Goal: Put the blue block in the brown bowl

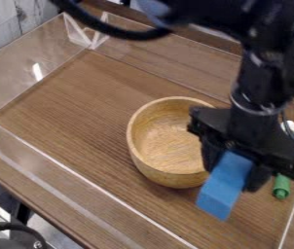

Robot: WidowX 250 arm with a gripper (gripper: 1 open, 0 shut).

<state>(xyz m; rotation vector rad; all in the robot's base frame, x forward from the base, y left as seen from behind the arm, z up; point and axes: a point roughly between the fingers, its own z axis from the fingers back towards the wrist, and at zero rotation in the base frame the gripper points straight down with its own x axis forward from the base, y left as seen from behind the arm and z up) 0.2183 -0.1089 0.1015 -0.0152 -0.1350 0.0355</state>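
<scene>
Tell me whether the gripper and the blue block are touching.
Touching: the camera view shows the gripper shut on the upper end of the blue block, which hangs down from it.

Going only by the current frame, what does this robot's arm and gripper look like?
The arm is black and thick, with pale grey or bluish patches between its dark sections. A black cable loops out from its side at the upper left. The gripper is black too, a chunky, angular mechanism of several linked parts. No lettering can be read on either.
</scene>
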